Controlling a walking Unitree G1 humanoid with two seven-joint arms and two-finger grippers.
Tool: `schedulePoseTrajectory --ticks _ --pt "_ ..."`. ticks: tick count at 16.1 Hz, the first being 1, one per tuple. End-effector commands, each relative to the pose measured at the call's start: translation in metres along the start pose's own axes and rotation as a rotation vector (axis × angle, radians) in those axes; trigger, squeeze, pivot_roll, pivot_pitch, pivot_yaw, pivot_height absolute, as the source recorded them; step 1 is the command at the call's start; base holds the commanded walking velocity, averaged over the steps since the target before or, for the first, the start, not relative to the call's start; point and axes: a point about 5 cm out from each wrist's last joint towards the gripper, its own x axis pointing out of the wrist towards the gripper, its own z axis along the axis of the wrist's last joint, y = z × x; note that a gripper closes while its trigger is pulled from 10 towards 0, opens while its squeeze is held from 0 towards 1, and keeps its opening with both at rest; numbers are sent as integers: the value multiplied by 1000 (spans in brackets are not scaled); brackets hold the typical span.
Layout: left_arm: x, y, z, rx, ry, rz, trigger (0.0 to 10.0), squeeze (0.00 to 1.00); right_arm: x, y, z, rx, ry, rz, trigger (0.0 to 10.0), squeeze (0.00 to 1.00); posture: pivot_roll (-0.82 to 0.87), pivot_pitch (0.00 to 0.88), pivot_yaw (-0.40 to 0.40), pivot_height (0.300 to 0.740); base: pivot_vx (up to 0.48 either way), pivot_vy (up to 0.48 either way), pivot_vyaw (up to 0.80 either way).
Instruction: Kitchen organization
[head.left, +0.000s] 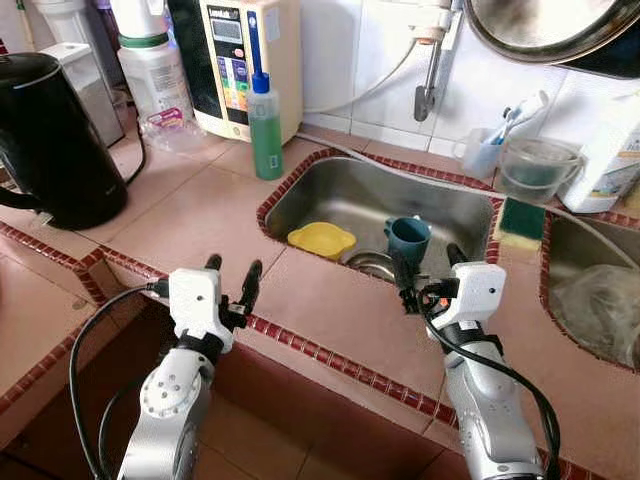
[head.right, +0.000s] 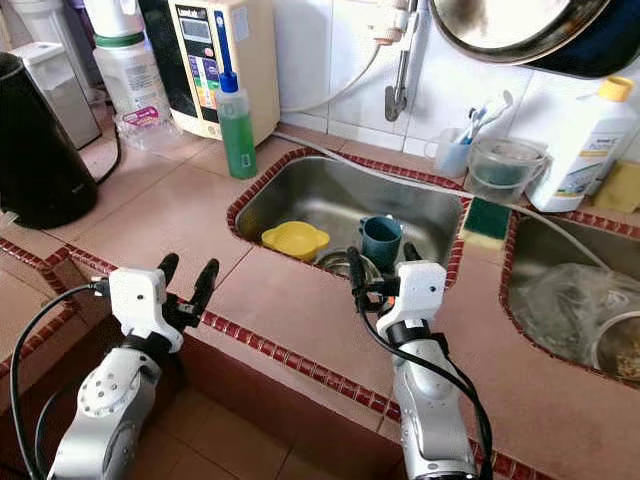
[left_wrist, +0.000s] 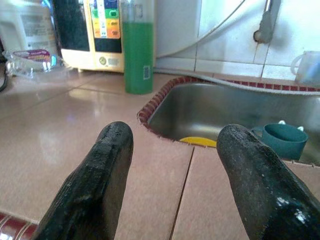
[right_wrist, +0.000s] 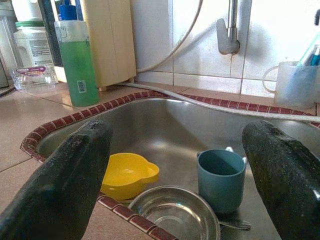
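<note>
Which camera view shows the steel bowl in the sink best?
The right wrist view: the steel bowl lies mostly in view beside the teal cup. In both eye views the right claw partly hides it; the left wrist view misses it.

Home kitchen, steel sink (head.left: 330, 190), kettle (head.left: 50, 140)

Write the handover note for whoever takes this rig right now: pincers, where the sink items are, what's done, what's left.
Left pincer: open, empty, over the counter's front edge, left of the sink.
Right pincer: open, empty, at the sink's near rim, facing the teal cup.
In the sink: yellow dish at the left, teal cup upright to its right, steel bowl at the near wall in front of them.
On the counter: green soap bottle behind the sink's left corner, sponge on the divider to the right.
Done: nothing lifted out yet.
Left: clear the three sink items; the cup looks the nearest grab.
</note>
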Motion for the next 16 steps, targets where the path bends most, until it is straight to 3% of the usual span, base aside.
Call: schedulePoseTrajectory --ticks 1,5,6,16 --pt "3 2 3 13 -13 0 10000 0 1 0 2 -11 -2 2 10000 0 -177 8 37 740 -266 0 0" --pt "4 0 3 12 -15 -9 10000 0 -1 -1 1 -22 8 3 10000 0 -182 0 34 740 -262 0 0" --pt "6 1 4 -35 -16 6 10000 0 -1 -1 0 -24 10 6 10000 0 -182 0 34 740 -262 0 0" --pt "8 0 4 -8 -14 -29 10000 0 -6 2 -4 -36 28 25 10000 0 -189 0 39 740 -264 0 0"
